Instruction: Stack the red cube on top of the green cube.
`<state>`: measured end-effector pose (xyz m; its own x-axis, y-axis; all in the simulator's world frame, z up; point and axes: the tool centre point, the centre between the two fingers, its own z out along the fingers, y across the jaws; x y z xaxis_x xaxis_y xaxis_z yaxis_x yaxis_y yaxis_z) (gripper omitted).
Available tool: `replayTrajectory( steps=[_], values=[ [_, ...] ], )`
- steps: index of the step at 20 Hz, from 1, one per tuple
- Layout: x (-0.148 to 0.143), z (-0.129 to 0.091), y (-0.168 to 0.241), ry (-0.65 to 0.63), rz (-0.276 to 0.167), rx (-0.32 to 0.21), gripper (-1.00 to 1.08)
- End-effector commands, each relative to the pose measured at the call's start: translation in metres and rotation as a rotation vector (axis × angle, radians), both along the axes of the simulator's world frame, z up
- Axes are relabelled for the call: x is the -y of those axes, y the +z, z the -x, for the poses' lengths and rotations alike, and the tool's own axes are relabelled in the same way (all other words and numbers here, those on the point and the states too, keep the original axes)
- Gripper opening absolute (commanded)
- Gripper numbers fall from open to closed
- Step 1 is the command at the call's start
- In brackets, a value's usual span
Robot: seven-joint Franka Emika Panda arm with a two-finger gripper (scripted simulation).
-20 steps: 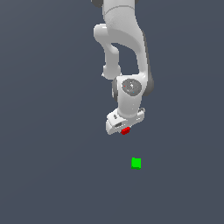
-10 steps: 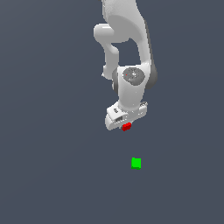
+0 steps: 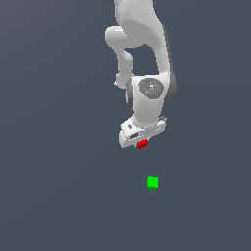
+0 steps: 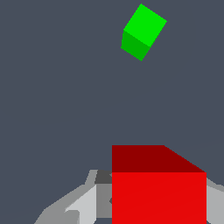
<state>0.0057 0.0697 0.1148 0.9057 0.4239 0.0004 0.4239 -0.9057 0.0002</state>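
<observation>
The white Panda arm (image 3: 142, 59) is reaching down over a plain dark grey floor (image 3: 54, 186), and its gripper (image 3: 142, 142) has its fingers (image 4: 78, 205) closed on the red cube (image 3: 142, 144), which is sitting between them and filling the near part of the wrist view. The green cube (image 3: 152, 183) is lying on the floor apart from the gripper, lower in the exterior view and slightly toward its right. No floor edges are showing.

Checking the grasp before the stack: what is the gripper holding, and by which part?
The gripper holds the red cube by its opposite side faces, between the fingers.
</observation>
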Motion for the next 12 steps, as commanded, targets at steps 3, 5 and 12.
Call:
replayTrajectory(
  steps=[3,5,12],
  values=[
    [-0.004,-0.013,-0.005,0.000,0.000,0.000,-1.00],
    [-0.006,-0.020,-0.007,0.000,0.000,0.000,-1.00],
    [-0.016,-0.053,-0.019,0.000,0.000,0.000,-1.00]
  ],
)
